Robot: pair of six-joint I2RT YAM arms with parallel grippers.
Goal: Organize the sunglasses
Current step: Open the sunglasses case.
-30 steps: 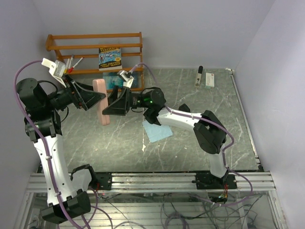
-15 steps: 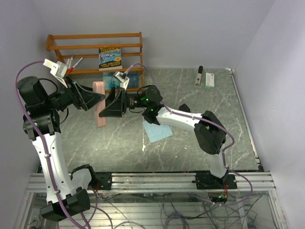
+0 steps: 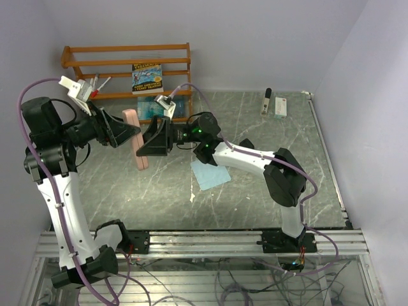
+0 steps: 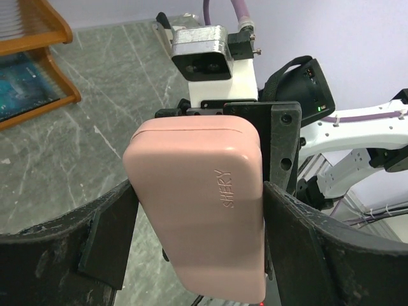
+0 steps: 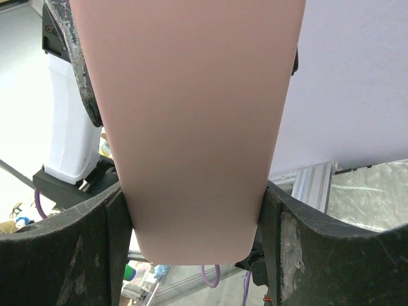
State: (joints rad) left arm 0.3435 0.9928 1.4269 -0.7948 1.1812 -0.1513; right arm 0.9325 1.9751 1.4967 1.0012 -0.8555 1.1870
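A pink sunglasses case [image 3: 136, 138] is held in the air between both arms, above the left part of the table. My left gripper [image 3: 132, 134] grips it from the left and my right gripper [image 3: 144, 143] from the right. In the left wrist view the closed case [image 4: 201, 204], marked SHERY, fills the gap between the fingers [image 4: 111, 239]. In the right wrist view the case [image 5: 191, 127] sits tight between both fingers [image 5: 284, 239]. No sunglasses show.
A wooden shelf [image 3: 127, 64] stands at the back left with a book [image 3: 147, 78] and pens on it. A light blue cloth [image 3: 210, 172] lies mid-table. A white box [image 3: 280, 107] and a dark marker [image 3: 267, 101] lie at the back right.
The case and both grippers have shifted slightly, first left, then back right and a little down. Both grips stay the same.
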